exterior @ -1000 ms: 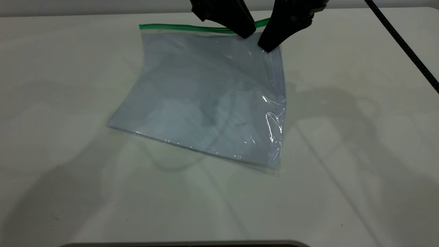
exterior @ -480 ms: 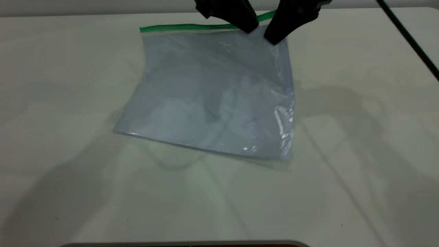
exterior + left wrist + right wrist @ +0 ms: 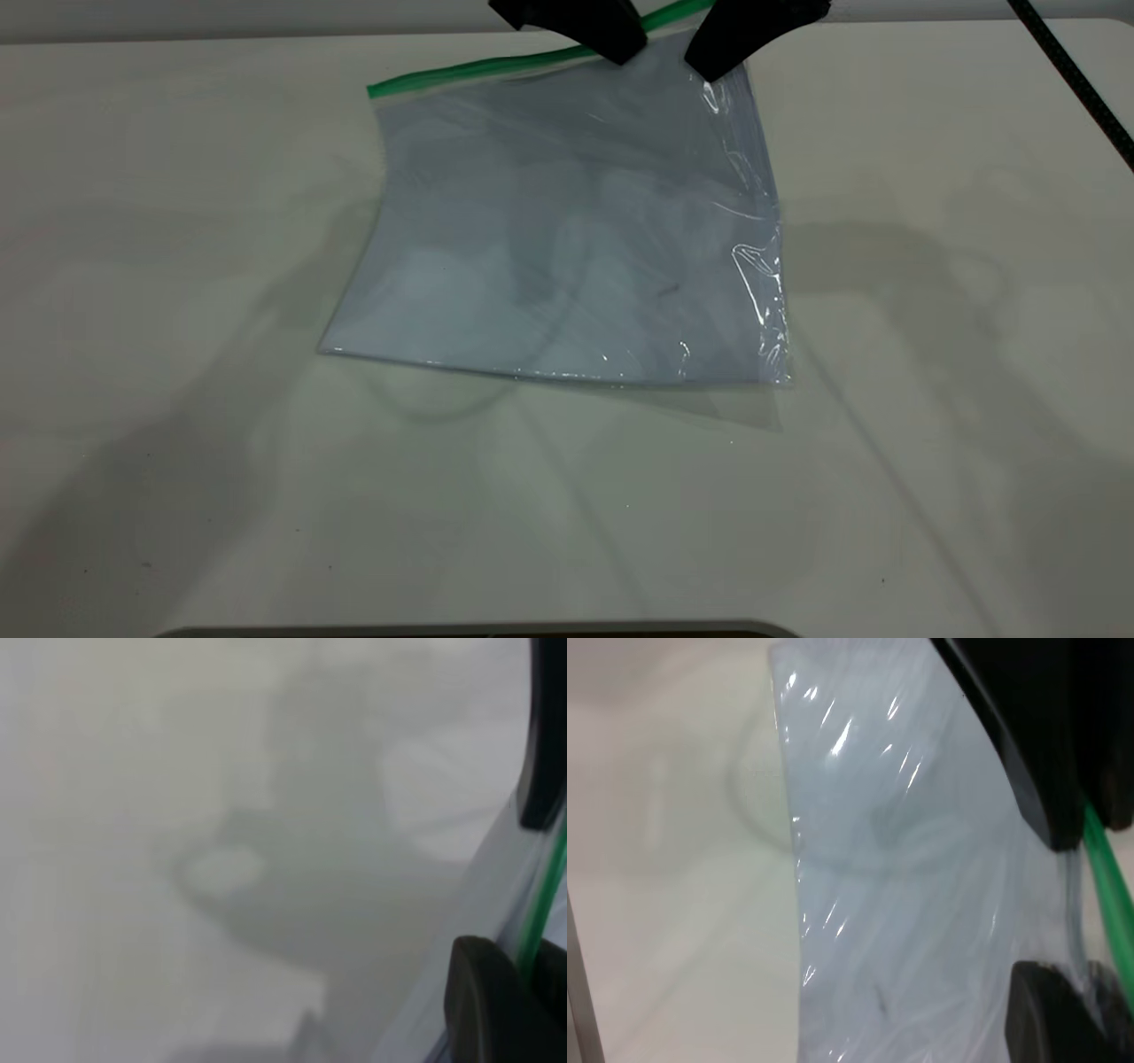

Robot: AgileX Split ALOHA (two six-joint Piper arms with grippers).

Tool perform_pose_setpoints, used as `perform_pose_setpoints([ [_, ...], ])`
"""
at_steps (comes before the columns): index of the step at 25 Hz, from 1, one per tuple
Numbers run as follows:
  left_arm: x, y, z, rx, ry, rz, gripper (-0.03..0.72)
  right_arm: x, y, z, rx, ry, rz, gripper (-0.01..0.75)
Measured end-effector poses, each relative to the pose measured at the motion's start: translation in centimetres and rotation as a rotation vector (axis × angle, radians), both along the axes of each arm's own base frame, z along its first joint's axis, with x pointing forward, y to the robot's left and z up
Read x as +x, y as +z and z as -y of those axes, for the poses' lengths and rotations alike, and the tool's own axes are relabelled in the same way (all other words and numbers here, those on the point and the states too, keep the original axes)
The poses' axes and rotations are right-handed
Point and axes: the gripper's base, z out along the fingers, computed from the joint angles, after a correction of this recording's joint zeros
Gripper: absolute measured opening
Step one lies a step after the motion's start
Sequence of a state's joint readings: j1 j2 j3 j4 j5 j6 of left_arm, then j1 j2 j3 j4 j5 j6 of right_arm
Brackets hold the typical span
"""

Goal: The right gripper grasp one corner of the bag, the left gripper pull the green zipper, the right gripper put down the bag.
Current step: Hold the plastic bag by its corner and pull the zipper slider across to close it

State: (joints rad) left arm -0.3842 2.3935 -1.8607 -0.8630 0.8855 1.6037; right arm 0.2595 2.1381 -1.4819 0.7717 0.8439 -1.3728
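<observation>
The bag [image 3: 567, 239] is a clear pouch with pale blue-white sheets inside. Its far right corner is raised and its near edge rests on the table. The green zipper [image 3: 496, 66] runs along the far edge and slopes up to the right. My right gripper [image 3: 709, 66] is shut on the bag's corner, just right of the strip's end. In the right wrist view its fingers [image 3: 1090, 1001] pinch the plastic [image 3: 904, 859]. My left gripper [image 3: 620, 49] is shut on the zipper, just left of the right one. In the left wrist view the strip [image 3: 545, 895] runs between its fingers [image 3: 527, 992]. The slider tab is hidden.
The white table [image 3: 177, 266] lies bare around the bag. A black cable [image 3: 1076, 80] crosses the far right corner. A dark rim [image 3: 478, 631] runs along the near edge. The arms' shadows fall on the near half.
Both grippers have shifted a little and carried the bag's far right corner along. The green strip now tilts up to the right. The bag's near edge has slid away and to the right.
</observation>
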Motion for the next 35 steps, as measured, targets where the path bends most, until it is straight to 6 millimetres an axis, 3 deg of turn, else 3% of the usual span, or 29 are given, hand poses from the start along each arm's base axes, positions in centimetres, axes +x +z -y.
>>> perform_pose_setpoints([
  [19,2.2,-2.6,-5.2,0.073,0.149,-0.086,0.078,0.2,0.2,0.0,0.011,-0.020,0.015,0.034],
  [35,4.2,-5.7,-12.8,0.128,0.311,-0.168,0.082,0.4,0.3,0.3,0.018,-0.030,0.018,0.033],
])
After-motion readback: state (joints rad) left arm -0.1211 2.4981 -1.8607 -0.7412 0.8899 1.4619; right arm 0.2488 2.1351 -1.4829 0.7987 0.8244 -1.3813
